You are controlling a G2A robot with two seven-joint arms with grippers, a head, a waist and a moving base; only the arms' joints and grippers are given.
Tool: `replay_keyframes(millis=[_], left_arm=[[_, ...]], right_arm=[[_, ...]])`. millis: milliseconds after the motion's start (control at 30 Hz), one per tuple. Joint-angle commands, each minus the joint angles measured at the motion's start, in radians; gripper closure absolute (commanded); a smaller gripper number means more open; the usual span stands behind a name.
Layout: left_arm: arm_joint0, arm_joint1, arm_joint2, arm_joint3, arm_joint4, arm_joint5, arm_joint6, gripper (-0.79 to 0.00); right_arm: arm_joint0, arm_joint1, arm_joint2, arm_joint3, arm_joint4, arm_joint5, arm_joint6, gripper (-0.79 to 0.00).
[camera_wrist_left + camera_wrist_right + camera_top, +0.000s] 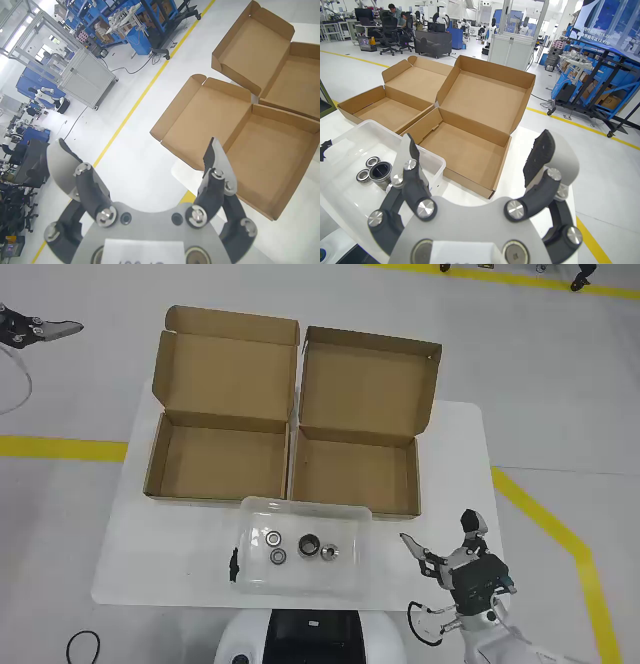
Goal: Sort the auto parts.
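Parts lie in bin just beside right gripper, which is spread wide and empty. Best bet: drop over one ring, pinch across its rim, keep clear of the bin wall. Near box and far box sit beyond, both bare. Left gripper is spread, empty, off the table side, well apart from the bin.

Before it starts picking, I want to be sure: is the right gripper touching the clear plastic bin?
Apart. The top view shows bare white table between the right gripper and the clear plastic bin; the jaws stand open and empty.
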Motion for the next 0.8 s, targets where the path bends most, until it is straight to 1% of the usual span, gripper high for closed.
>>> replay_keyframes(millis=[0, 400, 500, 600, 667, 767], left_arm=[[0.0, 0.0, 0.0, 0.0, 0.0, 0.0, 0.0, -0.784], [0.0, 0.0, 0.0, 0.0, 0.0, 0.0, 0.0, -0.785], [0.0, 0.0, 0.0, 0.0, 0.0, 0.0, 0.0, -0.785], [0.0, 0.0, 0.0, 0.0, 0.0, 0.0, 0.0, -0.785], [0.0, 0.0, 0.0, 0.0, 0.0, 0.0, 0.0, -0.785], [0.0, 0.0, 0.0, 0.0, 0.0, 0.0, 0.0, -0.785]], right_arm=[[0.0, 0.0, 0.0, 0.0, 0.0, 0.0, 0.0, -0.785], [0.002, 0.0, 0.0, 0.002, 0.0, 0.0, 0.004, -0.785], [0.034, 0.001, -0.015, 0.02, -0.009, -0.002, 0.046, -0.785], [0.061, 0.001, -0.031, 0.038, 0.001, -0.004, 0.058, -0.785], [0.078, 0.002, -0.042, 0.049, 0.013, -0.018, 0.064, -0.785], [0.125, 0.005, -0.062, 0.063, -0.002, -0.061, 0.11, -0.785]])
